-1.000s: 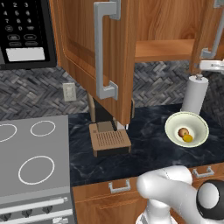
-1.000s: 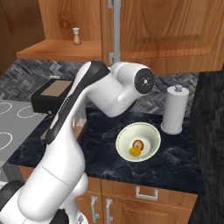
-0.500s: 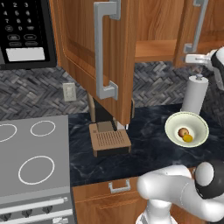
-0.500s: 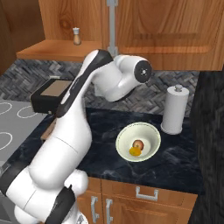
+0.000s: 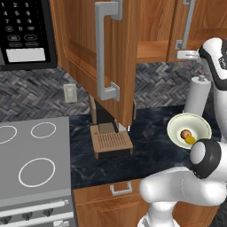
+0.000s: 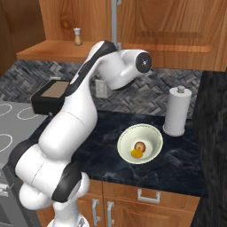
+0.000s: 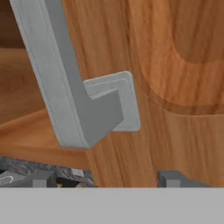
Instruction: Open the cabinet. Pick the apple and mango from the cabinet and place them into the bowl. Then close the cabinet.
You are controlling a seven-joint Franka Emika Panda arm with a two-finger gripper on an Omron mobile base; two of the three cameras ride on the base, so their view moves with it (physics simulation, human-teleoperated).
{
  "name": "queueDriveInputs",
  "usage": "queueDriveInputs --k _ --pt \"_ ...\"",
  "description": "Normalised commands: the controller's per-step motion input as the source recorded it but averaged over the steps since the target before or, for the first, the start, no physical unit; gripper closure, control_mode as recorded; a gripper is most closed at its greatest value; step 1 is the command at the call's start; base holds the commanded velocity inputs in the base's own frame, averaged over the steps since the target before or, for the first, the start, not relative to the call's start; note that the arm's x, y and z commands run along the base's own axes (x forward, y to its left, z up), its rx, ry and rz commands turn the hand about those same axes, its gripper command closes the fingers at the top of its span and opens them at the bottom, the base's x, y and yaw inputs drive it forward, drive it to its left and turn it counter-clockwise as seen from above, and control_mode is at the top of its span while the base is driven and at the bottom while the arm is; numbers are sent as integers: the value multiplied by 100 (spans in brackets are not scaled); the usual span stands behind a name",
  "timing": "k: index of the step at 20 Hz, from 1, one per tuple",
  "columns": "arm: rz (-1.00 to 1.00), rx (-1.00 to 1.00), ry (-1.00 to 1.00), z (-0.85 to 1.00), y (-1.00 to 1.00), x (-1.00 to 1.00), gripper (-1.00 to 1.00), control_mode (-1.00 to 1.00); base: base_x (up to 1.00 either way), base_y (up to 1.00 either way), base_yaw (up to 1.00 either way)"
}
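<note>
While the cabinet (image 5: 111, 53) hangs with its left door swung wide out over the table (image 5: 150, 146), orange-brown raised panels and long grey bar handles are seen; right door looks nearly shut in the left base view. In the hand view the lower end of the handle (image 7: 70, 100) and its square mount plate are seen v. close, wood panel just behind. The gripper (image 7: 105, 179) is pointed at that door: two dark tips wide apart at the bottom, nothing between them, so it's read as open. Handle foot sits above the gap, nearer the left tip; whether anything touches can't be told.

Bowl (image 6: 140, 143), pale cream, shallow, is set on the dark table near the front edge. Apple (image 6: 140, 146), reddish-brown, and mango (image 6: 136, 154), yellow, are both inside it, touching, mango toward the front.

Paper towel roll (image 6: 176, 111) stands just behind-right of the bowl, apart from it. Coffee machine is parked under the open door's lower edge, little room between. Small shaker (image 6: 78, 37) is seen on the open shelf. Stove (image 5: 31, 159) borders the table on the left.
</note>
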Motion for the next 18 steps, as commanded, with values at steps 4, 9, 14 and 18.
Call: queueDriveInputs --k 4,9,14,18 --pt "-5 -8 7 0 -14 54 -100 -100 0 0 0" --pt "-8 -8 15 1 -19 45 -100 -100 0 0 0" --pt "-8 -7 7 0 -19 32 -100 -100 0 0 0" --pt "-4 -7 0 0 -16 4 -100 -100 0 0 0"
